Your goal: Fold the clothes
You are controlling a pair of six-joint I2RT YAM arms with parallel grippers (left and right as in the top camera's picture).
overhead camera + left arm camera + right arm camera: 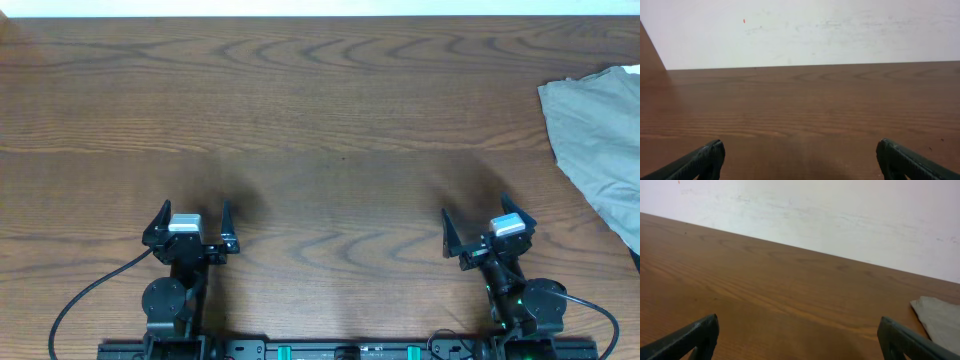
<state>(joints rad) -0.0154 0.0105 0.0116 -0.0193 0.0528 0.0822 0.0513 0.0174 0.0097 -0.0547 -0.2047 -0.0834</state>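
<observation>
The pale khaki-green shorts (603,140) lie at the far right of the wooden table (320,130), partly cut off by the frame edge. One corner also shows in the right wrist view (940,322). My left gripper (192,222) is open and empty near the front left. My right gripper (487,225) is open and empty near the front right, well short of the shorts. Both pairs of fingertips show wide apart in the left wrist view (799,157) and the right wrist view (799,335).
A white wall (800,30) stands behind the table's far edge. Black cables (80,305) run from the grippers down past the front edge.
</observation>
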